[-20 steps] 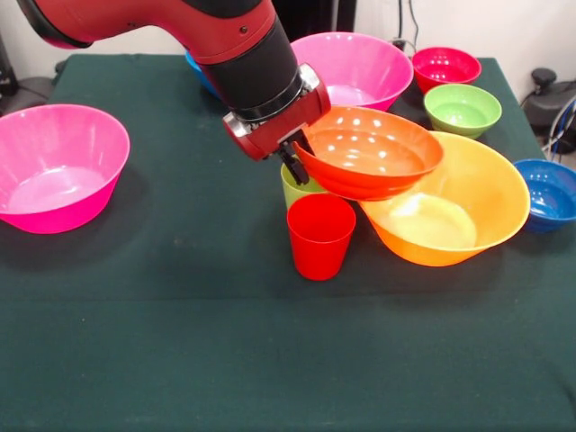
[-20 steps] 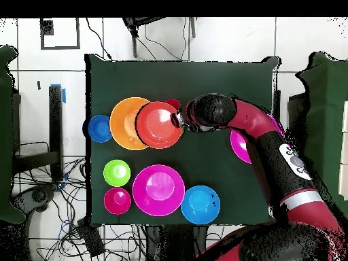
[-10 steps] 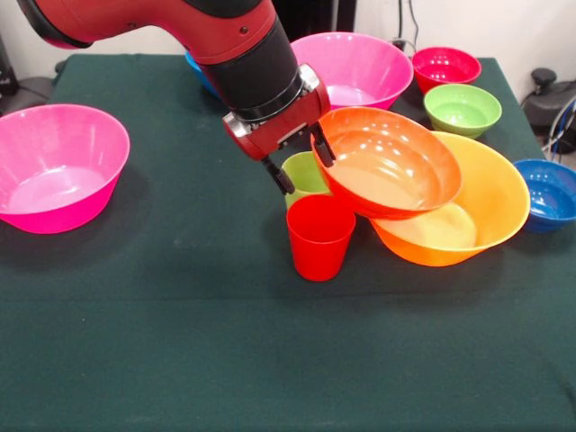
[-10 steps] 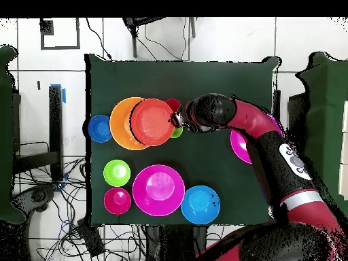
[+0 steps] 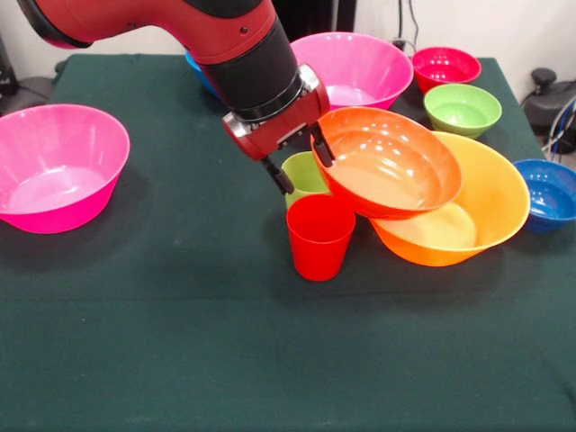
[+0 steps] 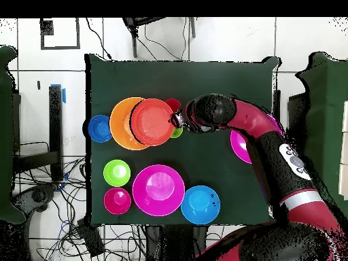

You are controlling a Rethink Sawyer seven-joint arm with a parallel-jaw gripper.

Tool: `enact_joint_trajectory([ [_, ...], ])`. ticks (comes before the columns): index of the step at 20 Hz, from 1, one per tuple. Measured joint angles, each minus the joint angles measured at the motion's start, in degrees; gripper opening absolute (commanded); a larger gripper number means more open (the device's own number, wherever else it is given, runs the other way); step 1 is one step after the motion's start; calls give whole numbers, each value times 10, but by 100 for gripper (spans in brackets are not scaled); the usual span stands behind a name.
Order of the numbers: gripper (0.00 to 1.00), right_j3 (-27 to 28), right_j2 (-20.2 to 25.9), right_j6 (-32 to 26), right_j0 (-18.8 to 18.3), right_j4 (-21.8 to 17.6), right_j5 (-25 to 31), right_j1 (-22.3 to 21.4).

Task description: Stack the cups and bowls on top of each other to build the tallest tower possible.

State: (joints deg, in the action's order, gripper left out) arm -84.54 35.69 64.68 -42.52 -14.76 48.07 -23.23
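Our claw hangs spread beside the red-orange bowl, which tilts on the orange bowl's rim.

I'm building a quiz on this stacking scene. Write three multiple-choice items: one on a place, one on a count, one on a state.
1. Where does the red-orange bowl sit?
A. Tilted in the big orange bowl
B. Flat on the cloth by the red cup
C. Inside a pink bowl

2. How many pink bowls are on the table?
A. One
B. Two
C. Three

3. What is the gripper doing?
A. Shut on the red cup
B. Shut on the red-orange bowl's rim
C. Open, holding nothing

Answers:
1 A: its far side leans on the orange bowl's rim, and it sits askew.
2 B: one at the front view's left edge, the other behind the arm.
3 C: the fingers stand apart above the lime green cup, beside the bowl's rim.
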Motion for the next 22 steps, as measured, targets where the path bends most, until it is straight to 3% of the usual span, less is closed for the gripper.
enact_joint_trajectory([
  [14, 100, 0, 0, 0, 0, -2, 0, 0],
  [15, 0, 0, 0, 0, 0, -2, 0, 0],
  [22, 0, 0, 0, 0, 0, -1, 0, -2],
])
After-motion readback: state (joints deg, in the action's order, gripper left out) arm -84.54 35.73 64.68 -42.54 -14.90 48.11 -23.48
